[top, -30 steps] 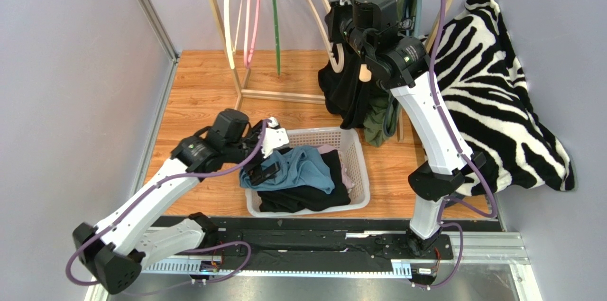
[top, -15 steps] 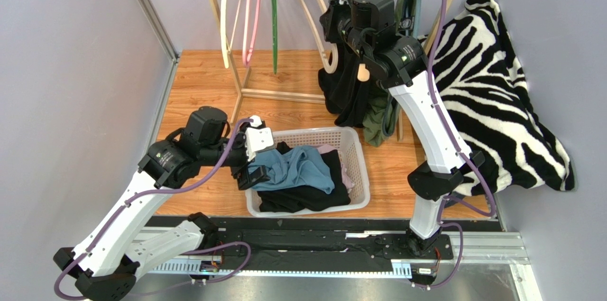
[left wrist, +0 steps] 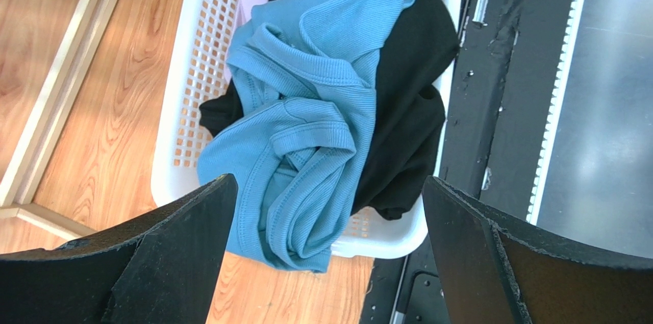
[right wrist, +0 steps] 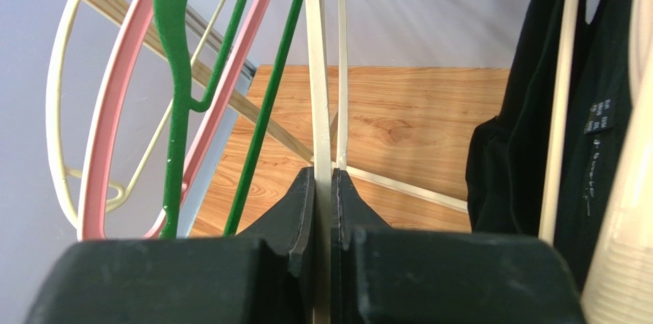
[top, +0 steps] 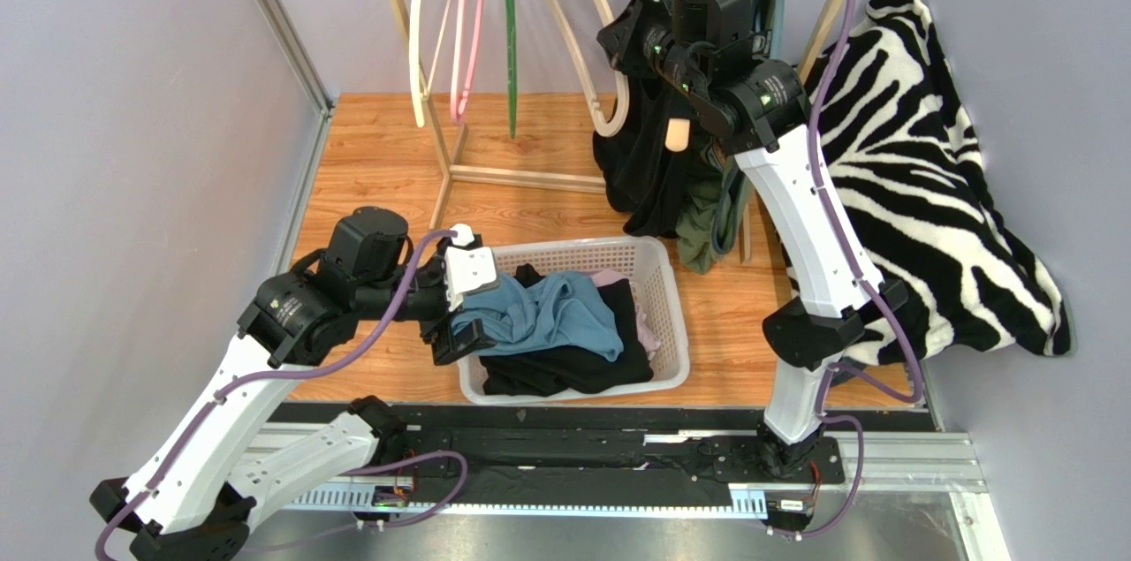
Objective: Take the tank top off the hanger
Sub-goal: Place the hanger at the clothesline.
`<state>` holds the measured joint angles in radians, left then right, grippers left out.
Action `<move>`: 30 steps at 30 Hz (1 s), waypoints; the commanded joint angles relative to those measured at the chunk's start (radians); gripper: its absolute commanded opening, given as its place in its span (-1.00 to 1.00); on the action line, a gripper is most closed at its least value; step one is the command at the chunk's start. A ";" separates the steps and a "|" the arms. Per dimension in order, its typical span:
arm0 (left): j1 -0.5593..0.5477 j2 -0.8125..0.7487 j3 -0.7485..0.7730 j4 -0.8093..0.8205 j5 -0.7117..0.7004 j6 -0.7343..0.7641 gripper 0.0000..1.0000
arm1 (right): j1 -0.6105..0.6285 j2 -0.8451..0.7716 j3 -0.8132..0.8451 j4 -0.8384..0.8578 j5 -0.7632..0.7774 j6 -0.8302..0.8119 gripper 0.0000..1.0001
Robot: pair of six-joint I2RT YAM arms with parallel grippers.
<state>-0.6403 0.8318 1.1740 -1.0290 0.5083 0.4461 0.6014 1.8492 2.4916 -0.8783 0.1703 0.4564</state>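
Blue tank top [left wrist: 306, 110] lies crumpled in basket [left wrist: 195, 79], near side, soft, light, best pinched at ribbed strap; left gripper [left wrist: 328, 182] wide above, right gripper [right wrist: 323, 175] clamped on cream hanger [right wrist: 315, 56].

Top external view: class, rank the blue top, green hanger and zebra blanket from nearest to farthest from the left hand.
1. blue top, right beside the left hand.
2. green hanger, hanging at the back.
3. zebra blanket, far right.
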 commanded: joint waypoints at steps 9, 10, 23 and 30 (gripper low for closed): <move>-0.004 0.012 0.065 0.015 0.029 -0.038 0.98 | 0.136 0.088 0.102 -0.048 0.126 -0.137 -1.00; -0.004 0.016 0.069 0.017 0.030 -0.040 0.98 | 0.150 0.094 0.102 -0.045 0.147 -0.156 -1.00; -0.004 0.041 0.082 0.024 0.012 -0.050 0.98 | 0.201 0.016 0.049 -0.021 0.281 -0.243 -0.11; -0.004 0.046 0.104 0.017 0.013 -0.058 0.98 | 0.173 -0.198 -0.095 -0.021 0.264 -0.271 0.14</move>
<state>-0.6403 0.8776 1.2282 -1.0279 0.5148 0.4084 0.7925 1.8263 2.4382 -0.9199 0.4339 0.2195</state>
